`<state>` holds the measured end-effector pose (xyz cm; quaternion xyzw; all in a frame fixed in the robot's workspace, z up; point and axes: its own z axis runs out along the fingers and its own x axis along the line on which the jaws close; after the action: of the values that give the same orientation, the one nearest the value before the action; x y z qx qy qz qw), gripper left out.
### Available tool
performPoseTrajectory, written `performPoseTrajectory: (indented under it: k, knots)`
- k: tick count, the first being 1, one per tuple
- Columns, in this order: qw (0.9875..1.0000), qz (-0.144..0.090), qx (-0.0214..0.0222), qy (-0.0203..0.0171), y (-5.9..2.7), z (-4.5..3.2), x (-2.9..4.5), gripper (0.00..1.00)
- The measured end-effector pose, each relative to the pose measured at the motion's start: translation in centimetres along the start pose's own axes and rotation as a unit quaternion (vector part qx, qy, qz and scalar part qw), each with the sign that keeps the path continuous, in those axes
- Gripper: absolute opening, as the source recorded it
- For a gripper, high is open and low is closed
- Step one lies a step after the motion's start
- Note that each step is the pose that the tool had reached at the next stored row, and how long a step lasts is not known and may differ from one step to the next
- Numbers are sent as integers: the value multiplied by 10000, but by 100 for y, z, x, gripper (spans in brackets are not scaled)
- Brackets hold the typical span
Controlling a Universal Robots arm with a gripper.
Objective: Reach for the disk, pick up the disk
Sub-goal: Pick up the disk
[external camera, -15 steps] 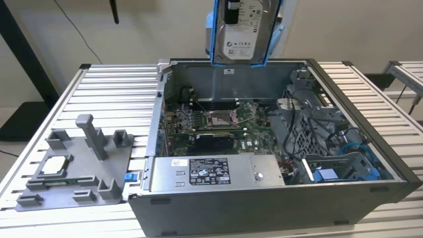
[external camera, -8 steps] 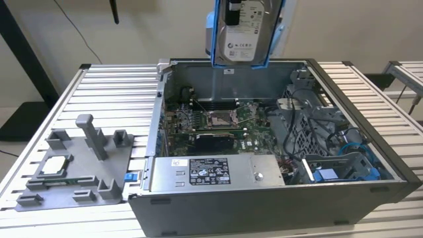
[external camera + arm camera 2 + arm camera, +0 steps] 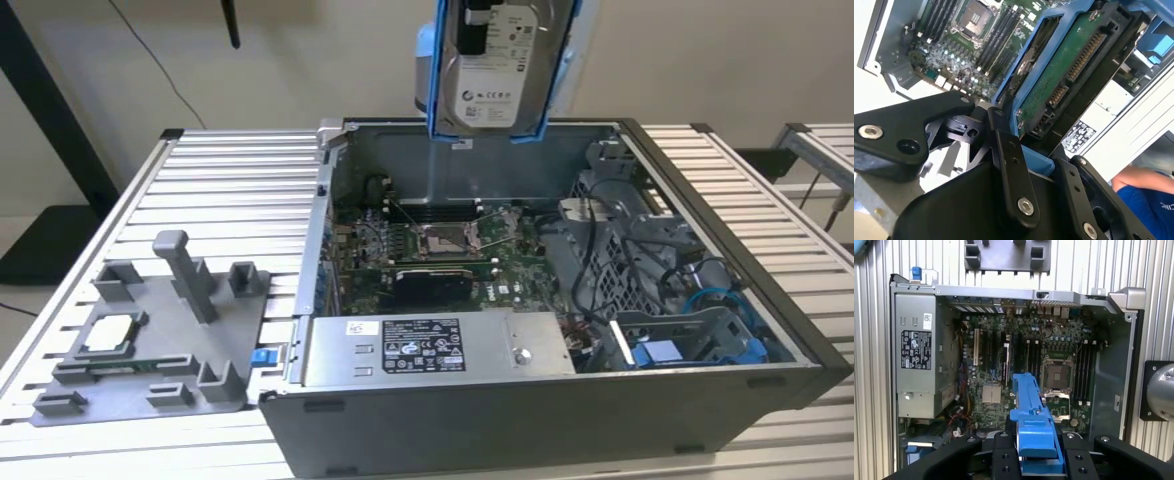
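Note:
The disk (image 3: 491,70), silver-grey with a white label and a bright blue bracket, hangs upright in the air above the back of the open computer case (image 3: 767,300). In the second wrist view its green circuit-board underside (image 3: 1064,75) and blue frame sit between the black fingers (image 3: 1009,165). In the first wrist view the disk's blue bracket (image 3: 1033,425) shows edge-on, and my gripper (image 3: 1036,460) is shut on it from both sides, high over the motherboard (image 3: 1054,375).
Inside the case lie the motherboard (image 3: 441,250), a long grey box with a sticker (image 3: 427,345) and blue drive-bay parts (image 3: 667,352). A grey fixture (image 3: 147,350) holding a small square chip (image 3: 114,335) stands on the slatted table (image 3: 227,170). A person's blue sleeve (image 3: 1144,205) is beside the case.

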<state>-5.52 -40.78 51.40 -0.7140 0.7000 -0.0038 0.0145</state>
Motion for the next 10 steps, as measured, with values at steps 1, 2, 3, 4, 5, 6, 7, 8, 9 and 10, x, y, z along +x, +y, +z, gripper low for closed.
performPoseTrajectory:
  k: [1,2,3,4,5,6,7,8,9,10]
  knots:
    - [10000,0,-1,0,-1,0,10,0]
    - [10000,0,-1,0,-2,0,20,0]
    - [10000,0,-2,0,-4,0,29,0]
    - [10000,0,-3,0,-5,0,39,0]
    - [10000,1,-4,0,-6,-1,48,0]
    - [10000,0,-4,0,-8,-1,58,0]
    - [10000,0,-4,0,-9,-1,69,0]
    - [10000,0,-5,0,-10,-1,78,0]
    - [10000,0,-5,0,-11,-1,87,0]
    - [10000,1,-6,0,-13,-1,96,0]
